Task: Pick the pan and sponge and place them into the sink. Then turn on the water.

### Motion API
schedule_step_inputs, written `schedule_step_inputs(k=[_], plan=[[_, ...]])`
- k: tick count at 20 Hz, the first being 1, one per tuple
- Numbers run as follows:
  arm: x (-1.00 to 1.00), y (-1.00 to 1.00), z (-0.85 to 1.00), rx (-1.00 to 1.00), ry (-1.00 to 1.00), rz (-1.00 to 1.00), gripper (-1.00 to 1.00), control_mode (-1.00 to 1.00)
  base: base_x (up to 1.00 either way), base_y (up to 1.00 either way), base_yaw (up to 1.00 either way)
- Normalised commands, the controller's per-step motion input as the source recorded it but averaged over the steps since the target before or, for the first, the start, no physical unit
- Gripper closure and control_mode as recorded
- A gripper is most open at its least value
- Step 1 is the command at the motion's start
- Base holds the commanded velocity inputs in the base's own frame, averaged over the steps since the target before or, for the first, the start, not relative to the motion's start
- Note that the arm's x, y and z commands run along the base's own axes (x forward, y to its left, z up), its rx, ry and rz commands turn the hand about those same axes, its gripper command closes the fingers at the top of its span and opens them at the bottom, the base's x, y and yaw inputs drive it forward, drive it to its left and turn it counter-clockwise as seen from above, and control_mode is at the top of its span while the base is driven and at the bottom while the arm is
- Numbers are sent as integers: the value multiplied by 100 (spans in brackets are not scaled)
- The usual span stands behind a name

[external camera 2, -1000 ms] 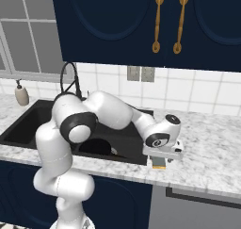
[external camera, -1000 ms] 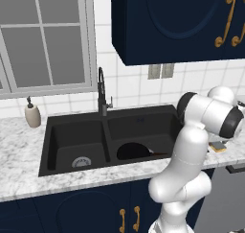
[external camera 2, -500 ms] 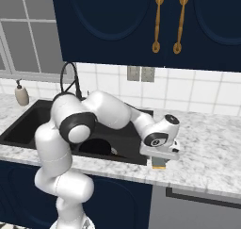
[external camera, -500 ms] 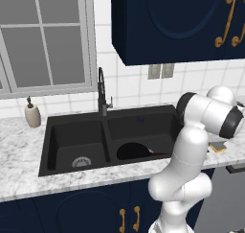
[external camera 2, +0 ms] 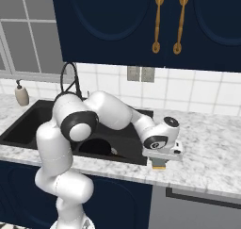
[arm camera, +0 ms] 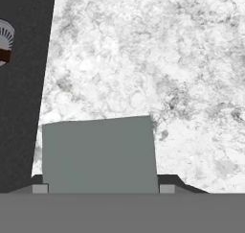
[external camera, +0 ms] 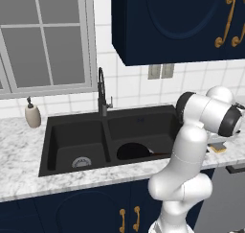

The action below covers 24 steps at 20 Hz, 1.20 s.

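The sponge (arm camera: 98,153) lies on the marble counter just right of the sink (external camera: 72,126), grey-green top up, its yellow side showing in the base views (external camera 2: 159,166). My gripper (external camera 2: 159,163) points straight down over it, and its fingertips (arm camera: 40,189) press against the sponge's two sides. In the right basin the black pan (external camera: 133,151) lies with its brown handle (external camera: 161,154) pointing right. The dark gooseneck faucet (external camera: 101,90) stands behind the divider, and water is out of view.
A beige soap dispenser (external camera: 32,115) stands on the counter left of the sink. Dark blue cabinets (external camera 2: 141,20) hang above the counter. The counter's front edge runs close below the sponge (external camera: 219,148). A silver drain (external camera: 81,162) sits in the left basin.
The gripper's fingers have closed in onto the sponge's sides. The arm has barely moved, and the pan is still in the basin.
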Motion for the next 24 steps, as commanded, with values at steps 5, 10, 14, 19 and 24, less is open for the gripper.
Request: schedule_step_inputs(k=[5,10,14,19,24], plan=[[0,26,-47,-9,-3,0,100,-100,0,0,0],[0,45,-42,-12,-1,-2,100,-100,0,0,0],[0,3,-3,0,0,-1,100,-100,0,0,0],[-5,0,3,0,0,2,100,-100,0,0,0],[-24,0,48,0,0,15,100,-100,0,0,0]])
